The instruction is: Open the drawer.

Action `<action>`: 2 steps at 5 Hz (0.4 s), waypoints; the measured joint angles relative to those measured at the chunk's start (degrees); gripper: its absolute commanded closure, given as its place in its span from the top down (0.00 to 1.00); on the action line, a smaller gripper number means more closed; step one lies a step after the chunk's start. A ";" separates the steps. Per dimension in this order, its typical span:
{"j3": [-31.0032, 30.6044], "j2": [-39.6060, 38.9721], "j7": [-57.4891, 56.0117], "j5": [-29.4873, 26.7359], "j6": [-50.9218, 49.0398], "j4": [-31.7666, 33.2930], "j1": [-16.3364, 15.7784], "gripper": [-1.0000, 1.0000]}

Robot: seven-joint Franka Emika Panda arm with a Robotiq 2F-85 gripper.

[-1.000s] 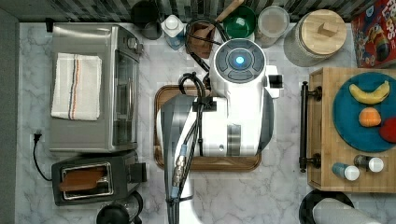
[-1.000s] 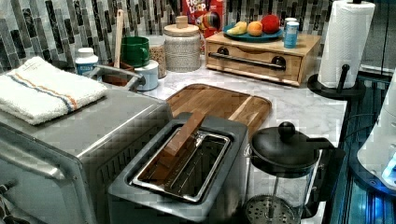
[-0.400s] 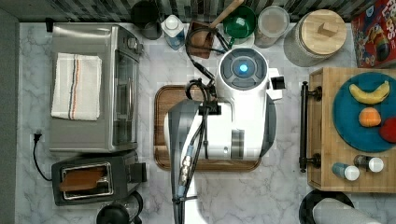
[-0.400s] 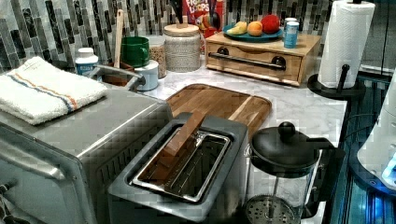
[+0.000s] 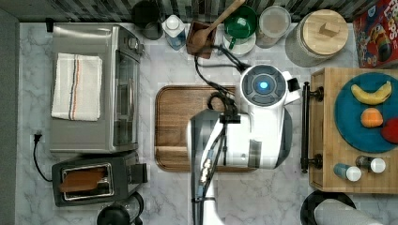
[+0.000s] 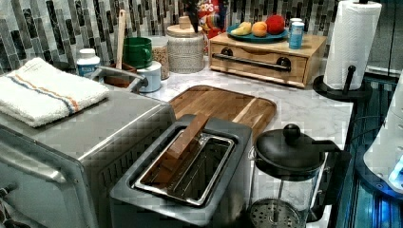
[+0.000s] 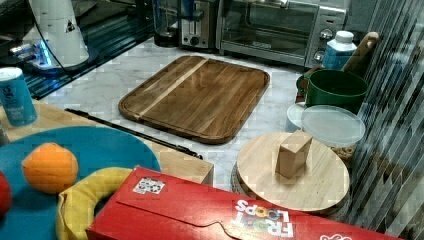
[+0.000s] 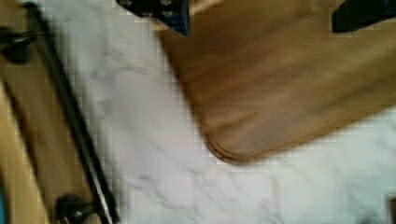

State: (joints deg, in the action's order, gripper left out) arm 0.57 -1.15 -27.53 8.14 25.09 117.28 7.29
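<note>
We are nearing the drawer (image 5: pixel 315 126) handle (image 5: pixel 306 126)
It is running crosswise beside the pincer (image 8: pixel 261 14), whose fingers are standing wide

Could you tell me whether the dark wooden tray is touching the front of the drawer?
Apart. In the left view, a strip of marble countertop lies between the tray and the drawer.

place: kitchen | cues: marble countertop (image 5: pixel 263 197), toaster oven (image 5: pixel 94 89), toaster (image 5: pixel 91 179), tiled backsplash (image 6: pixel 43 28), paper towel roll (image 6: pixel 352 42), cereal box (image 7: pixel 240 212)
</note>
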 measured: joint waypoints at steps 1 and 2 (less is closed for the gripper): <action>2.94 0.04 -6.57 0.63 -0.34 2.35 0.41 1.00; 4.41 -0.01 -13.90 0.77 4.87 4.36 2.53 1.00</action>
State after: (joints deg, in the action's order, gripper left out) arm 4.99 -1.16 -41.43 8.91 29.96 121.64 9.82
